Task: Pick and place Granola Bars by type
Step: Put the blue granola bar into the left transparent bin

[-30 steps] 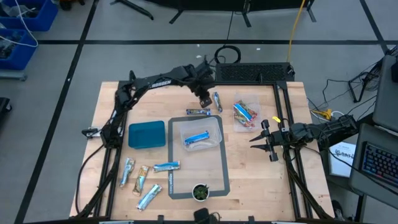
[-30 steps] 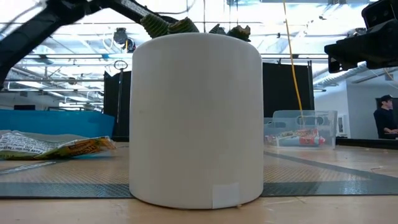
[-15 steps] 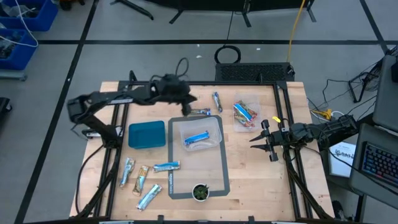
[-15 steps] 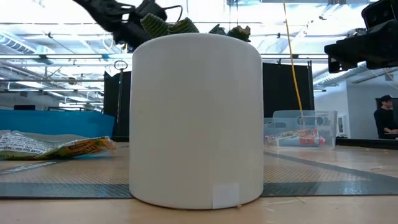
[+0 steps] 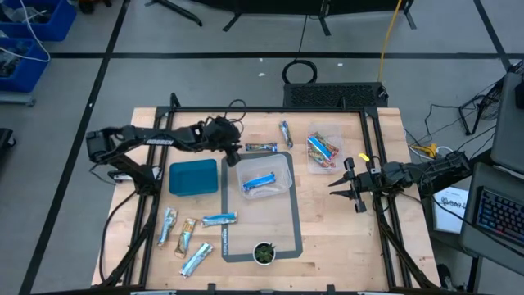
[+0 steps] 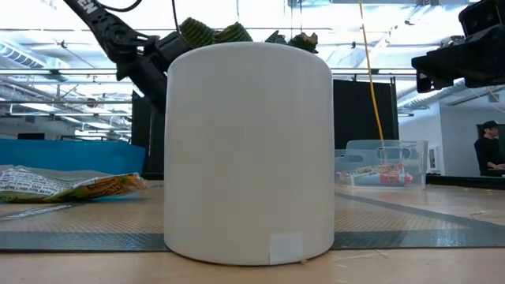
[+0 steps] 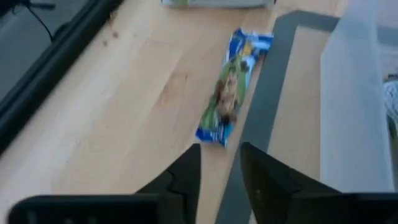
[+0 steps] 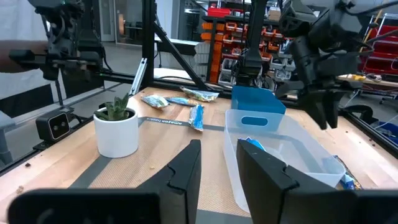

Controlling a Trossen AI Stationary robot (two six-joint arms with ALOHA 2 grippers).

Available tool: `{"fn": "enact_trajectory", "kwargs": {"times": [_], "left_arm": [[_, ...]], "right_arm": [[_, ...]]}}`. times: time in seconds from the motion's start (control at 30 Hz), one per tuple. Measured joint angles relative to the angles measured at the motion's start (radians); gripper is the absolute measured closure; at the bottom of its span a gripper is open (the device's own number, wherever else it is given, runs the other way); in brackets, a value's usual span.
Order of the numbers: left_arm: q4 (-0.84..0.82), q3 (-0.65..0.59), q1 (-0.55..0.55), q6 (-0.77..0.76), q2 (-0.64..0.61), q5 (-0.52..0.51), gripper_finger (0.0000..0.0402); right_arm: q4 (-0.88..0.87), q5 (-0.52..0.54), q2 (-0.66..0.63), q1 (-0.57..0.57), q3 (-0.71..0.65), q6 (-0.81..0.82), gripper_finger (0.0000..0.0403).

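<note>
A blue-wrapped granola bar (image 7: 233, 93) lies flat on the wood beside the grey mat's far edge (image 5: 262, 147). My left gripper (image 7: 221, 168) stands open just short of its near end, low over the table (image 5: 235, 147), pointing along it. Another bar (image 5: 285, 133) lies farther back. One blue bar lies in the middle clear bin (image 5: 282, 164). Blue and orange-red bars (image 5: 322, 150) fill the right clear bin (image 5: 337, 135). Several bars (image 5: 187, 236) lie at the near left. My right gripper (image 8: 217, 162) hangs open over the table's right side (image 5: 344, 184).
A blue bin (image 5: 193, 177) stands left of the mat (image 5: 258, 221). A white pot with a small green plant (image 5: 263, 252) stands at the mat's near end and blocks most of the low view (image 6: 248, 150). Bare wood lies between the bins and the right arm.
My left arm has drawn back from the table's far middle toward the left, and its gripper has come down toward the near edge. It now points toward the right edge at the blue bar by the mat. No bar has moved.
</note>
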Motion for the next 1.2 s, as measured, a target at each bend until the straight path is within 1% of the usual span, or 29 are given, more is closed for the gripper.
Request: {"fn": "enact_trajectory", "kwargs": {"times": [0.13, 0.23, 0.3, 0.43, 0.57, 0.7, 0.77, 0.9, 1.1, 1.2], "left_arm": [[0.052, -0.025, -0.003, -0.002, 0.019, 0.010, 0.0243], [0.090, -0.038, -0.007, 0.001, 0.061, 0.015, 0.0231], [0.143, -0.037, -0.011, 0.010, 0.103, 0.014, 0.0230], [0.192, -0.031, -0.007, 0.012, 0.164, 0.037, 0.0229], [0.220, -0.033, 0.002, 0.036, 0.199, 0.023, 0.0229], [0.255, -0.033, 0.003, 0.081, 0.203, -0.043, 0.0229], [0.251, -0.033, 0.008, 0.099, 0.203, -0.052, 0.0229], [0.224, -0.033, 0.019, 0.126, 0.205, -0.118, 0.0229], [0.227, -0.033, 0.033, 0.167, 0.205, -0.125, 0.0229], [0.239, -0.033, 0.034, 0.220, 0.205, -0.120, 0.0229]], "right_arm": [[0.000, 0.000, 0.000, 0.000, 0.000, 0.000, 0.0307], [0.000, 0.000, 0.000, 0.000, 0.000, 0.000, 0.0308], [0.000, 0.000, 0.000, 0.000, 0.000, 0.000, 0.0309], [-0.001, 0.000, 0.001, 0.000, 0.000, 0.000, 0.0308], [-0.001, 0.000, 0.000, 0.000, 0.000, 0.000, 0.0308], [0.000, 0.000, 0.000, 0.000, 0.000, 0.000, 0.0309], [-0.001, 0.000, 0.000, 0.000, 0.000, 0.000, 0.0308], [-0.001, 0.000, 0.000, 0.000, 0.000, 0.000, 0.0308], [-0.001, 0.000, 0.000, 0.000, 0.000, 0.000, 0.0308], [0.000, 0.000, 0.000, 0.000, 0.000, 0.000, 0.0307]]}}
